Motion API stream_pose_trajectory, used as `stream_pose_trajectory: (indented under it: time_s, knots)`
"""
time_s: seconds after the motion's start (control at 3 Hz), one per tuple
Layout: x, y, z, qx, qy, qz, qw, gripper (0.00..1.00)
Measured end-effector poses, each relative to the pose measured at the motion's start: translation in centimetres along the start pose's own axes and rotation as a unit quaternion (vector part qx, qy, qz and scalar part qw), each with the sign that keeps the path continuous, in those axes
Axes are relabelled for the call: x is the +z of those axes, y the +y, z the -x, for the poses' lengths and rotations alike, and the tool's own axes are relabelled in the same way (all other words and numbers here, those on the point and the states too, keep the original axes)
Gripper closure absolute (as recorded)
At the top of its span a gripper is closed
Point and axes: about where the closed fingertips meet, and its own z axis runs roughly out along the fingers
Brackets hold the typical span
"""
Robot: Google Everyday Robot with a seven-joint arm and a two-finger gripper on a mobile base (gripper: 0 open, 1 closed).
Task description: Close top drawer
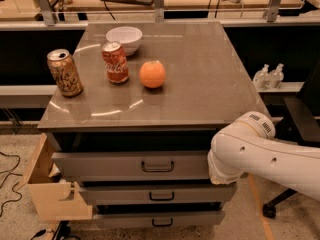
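The top drawer [125,165] is the highest of three grey drawers under the grey cabinet top [200,84]. Its flat front has a dark bar handle [157,167] at the centre. The front stands slightly out from the cabinet, with a dark gap above it. My white arm [260,154] reaches in from the right. My gripper [216,170] is at the arm's end, against the right end of the drawer front, and the arm's bulk hides it.
On the cabinet top stand a white bowl [124,38], a red cola can [115,62], a gold can [65,72] and an orange [152,74]. Two lower drawers [160,196] sit below. A cardboard box [50,189] is at the left, a dark chair [300,119] at the right.
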Motion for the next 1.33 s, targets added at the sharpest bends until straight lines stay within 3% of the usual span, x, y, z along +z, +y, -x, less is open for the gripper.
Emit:
stream_pose_trajectory:
  time_s: [0.67, 1.0, 1.33]
  knots:
    - [-2.4, 1.7, -2.3, 0.047, 0.008, -0.002, 0.9989, 1.00]
    - [-2.4, 2.2, -2.8, 0.060, 0.002, 0.000, 0.9982, 1.00]
    - [-1.3, 1.1, -2.2, 0.057, -0.010, -0.002, 0.9983, 1.00]
